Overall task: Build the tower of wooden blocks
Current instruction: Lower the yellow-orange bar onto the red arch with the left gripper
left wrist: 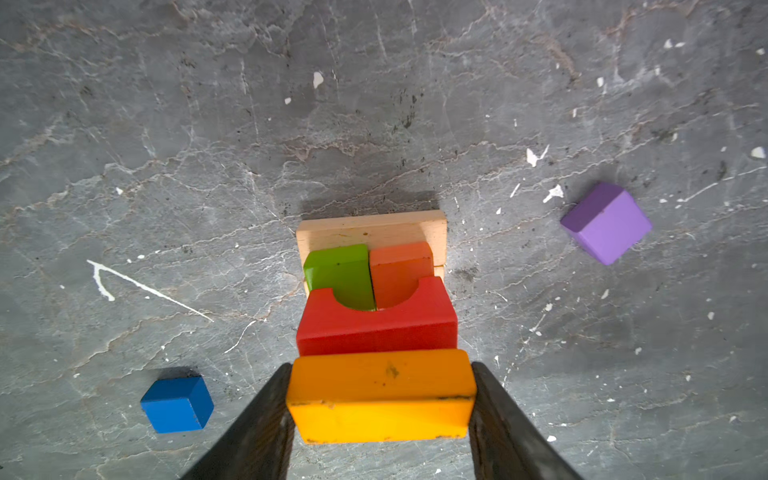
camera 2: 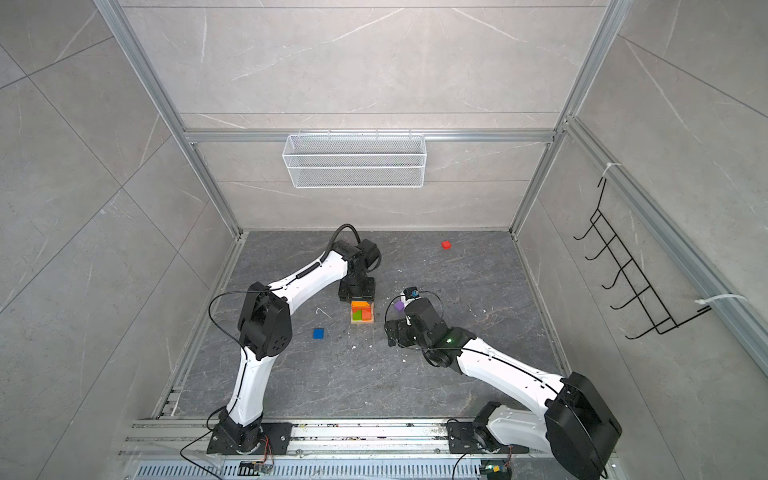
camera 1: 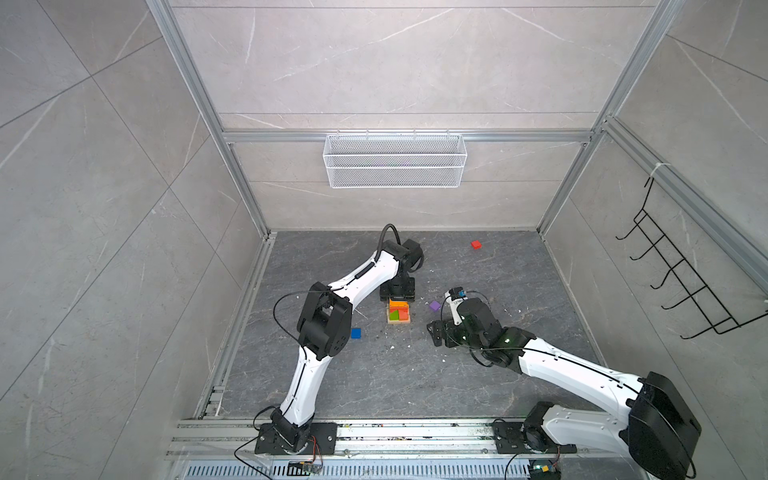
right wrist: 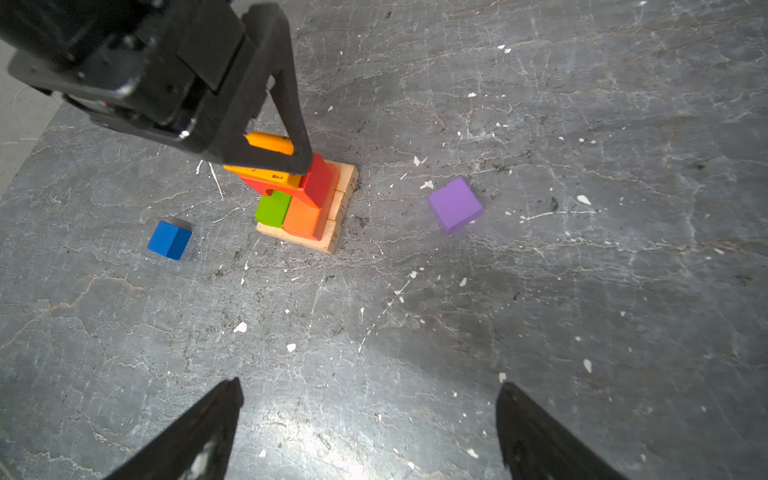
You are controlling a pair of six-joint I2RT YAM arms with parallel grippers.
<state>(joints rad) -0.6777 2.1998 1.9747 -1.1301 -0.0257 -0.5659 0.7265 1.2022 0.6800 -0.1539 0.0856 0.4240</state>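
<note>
The wood block tower (camera 1: 399, 314) (camera 2: 362, 312) stands mid-floor: tan base bars (left wrist: 372, 228), a green slab (left wrist: 340, 270) beside an orange-red slab (left wrist: 401, 266), and a red arch (left wrist: 376, 328) across them. My left gripper (left wrist: 381, 366) (camera 1: 397, 299) is shut on an orange block (left wrist: 381, 395) (right wrist: 266, 143) that sits on top of the arch. My right gripper (right wrist: 370, 384) (camera 1: 436, 332) hangs open and holds nothing, low over bare floor right of the tower. A purple cube (camera 1: 434, 306) (right wrist: 455, 204) lies just beyond it.
A blue cube (camera 1: 355, 333) (left wrist: 177, 404) lies left of the tower. A red block (camera 1: 476, 244) sits far back right. A white wire basket (camera 1: 395, 160) hangs on the back wall and a black hook rack (camera 1: 681, 274) on the right wall.
</note>
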